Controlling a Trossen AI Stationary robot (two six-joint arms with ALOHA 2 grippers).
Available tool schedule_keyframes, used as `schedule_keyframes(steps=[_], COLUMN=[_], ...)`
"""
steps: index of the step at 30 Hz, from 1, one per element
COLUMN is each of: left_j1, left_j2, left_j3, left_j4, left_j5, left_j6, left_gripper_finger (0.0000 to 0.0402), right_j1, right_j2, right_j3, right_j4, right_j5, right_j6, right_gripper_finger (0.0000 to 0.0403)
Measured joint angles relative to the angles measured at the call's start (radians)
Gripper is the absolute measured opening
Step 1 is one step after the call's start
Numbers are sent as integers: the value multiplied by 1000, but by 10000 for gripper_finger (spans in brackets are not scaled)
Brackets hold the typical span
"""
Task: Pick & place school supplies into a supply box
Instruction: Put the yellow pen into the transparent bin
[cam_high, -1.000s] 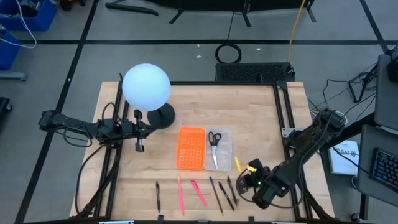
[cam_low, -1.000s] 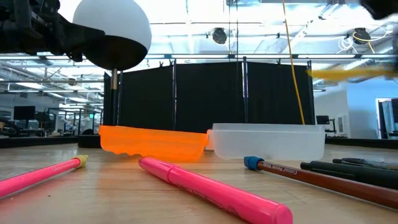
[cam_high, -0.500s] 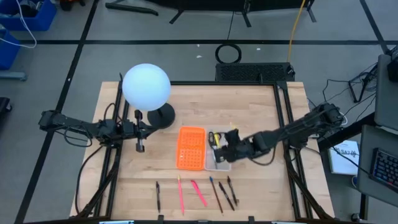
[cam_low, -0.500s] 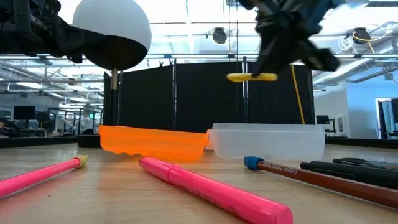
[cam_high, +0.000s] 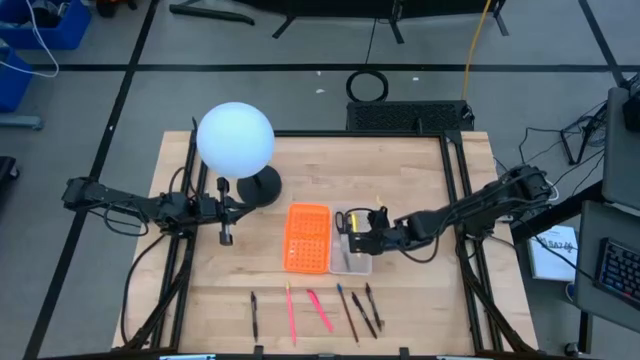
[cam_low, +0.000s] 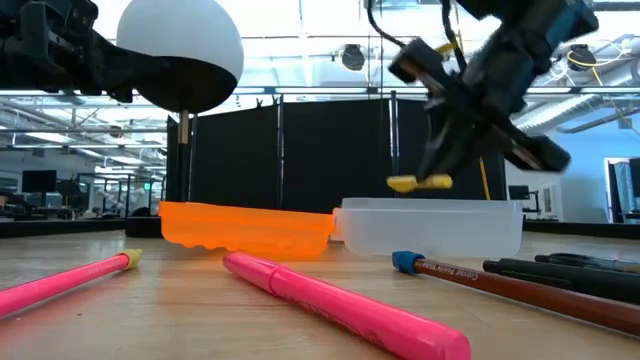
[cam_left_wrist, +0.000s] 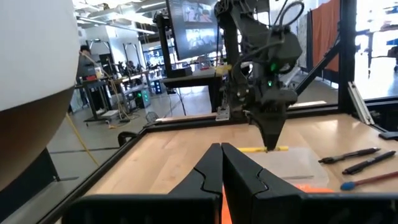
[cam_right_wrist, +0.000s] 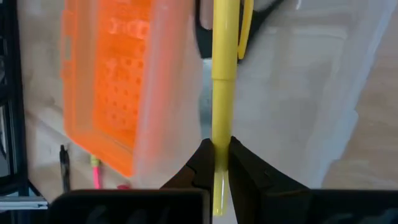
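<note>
The supply box lies mid-table: a clear tray (cam_high: 353, 250) joined to an orange gridded panel (cam_high: 307, 237). Black-handled scissors (cam_high: 343, 220) lie in the tray. My right gripper (cam_high: 359, 236) hangs over the tray, shut on a yellow pen (cam_low: 420, 182). Several pens and pencils lie flat near the table's front edge: a dark one (cam_high: 253, 312), two pink ones (cam_high: 291, 312) (cam_high: 320, 310) and dark ones (cam_high: 360, 312). My left gripper (cam_high: 226, 238) waits shut beside the lamp at the table's left. My right gripper pinches the yellow pen near one end (cam_right_wrist: 219, 140) between its two fingers (cam_right_wrist: 200, 163). The fingers slant down from the table's right and lie across the pen. The pen hangs about level, clear of the tray and just above its rim (cam_low: 430, 205).
A white globe lamp (cam_high: 236, 140) on a dark round base (cam_high: 258, 187) stands at the far left of the table. Black frame rails (cam_high: 455, 170) run along the table's sides. Bare wood lies between the box and the row of pens.
My right gripper has carried the yellow pen from the table's near right corner toward the left and far side, over the clear tray, rolling as it went. Over the last half second it has sunk, bringing the pen down to just above the tray's rim.
</note>
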Motion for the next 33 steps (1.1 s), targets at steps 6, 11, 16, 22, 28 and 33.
schedule_keyframes(steps=[6, 11, 16, 22, 28, 33], left_j1=[0, 0, 0, 0, 0, 0], left_j2=[0, 0, 0, 0, 0, 0], left_j3=[0, 0, 0, 0, 0, 0], left_j4=[6, 6, 8, 8, 7, 6], left_j5=[0, 1, 2, 2, 2, 3], left_j6=[0, 6, 7, 5, 4, -20], left_gripper_finger=[10, 10, 10, 10, 10, 10], right_j1=[-9, -15, -31, -49, -49, -49], right_j2=[3, 52, 148, 165, 166, 159], right_j3=[-48, -47, -47, -45, -46, -46], right_j4=[59, 95, 193, 211, 240, 242], right_j5=[-22, -28, -75, -75, -100, -100], right_j6=[1, 14, -4, -30, -32, -53], right_gripper_finger=[17, 17, 17, 21, 61, 91])
